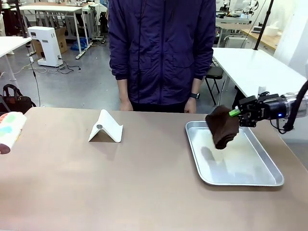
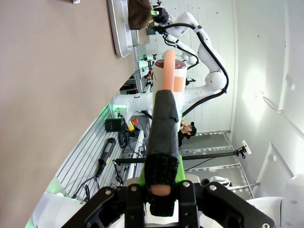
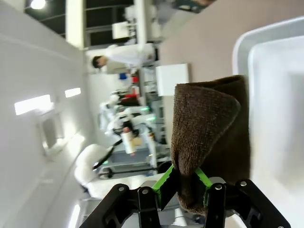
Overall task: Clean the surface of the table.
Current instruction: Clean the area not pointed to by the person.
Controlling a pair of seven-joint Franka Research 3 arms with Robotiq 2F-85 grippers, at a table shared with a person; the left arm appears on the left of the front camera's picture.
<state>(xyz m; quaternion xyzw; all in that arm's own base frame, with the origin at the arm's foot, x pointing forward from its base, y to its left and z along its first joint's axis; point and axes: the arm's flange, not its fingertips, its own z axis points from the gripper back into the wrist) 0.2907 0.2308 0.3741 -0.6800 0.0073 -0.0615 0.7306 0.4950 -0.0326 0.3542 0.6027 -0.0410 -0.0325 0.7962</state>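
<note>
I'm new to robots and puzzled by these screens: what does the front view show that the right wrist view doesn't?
Front: a person standing at the table's far side. Right wrist: green pads pinching the cloth, close up. Both: the right gripper shut on the brown cloth above the tray, and the table.

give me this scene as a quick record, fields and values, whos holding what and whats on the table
table: brownish-tan top, carries the tray and the stand
right gripper: shut on a brown cloth that hangs over the tray's far end
tray: shiny metal, on the robot's right
left gripper: shut on the black handle of a roller-like tool, at the table's left edge
white folded stand: left of the middle
person: standing at the far side, arms down
</note>
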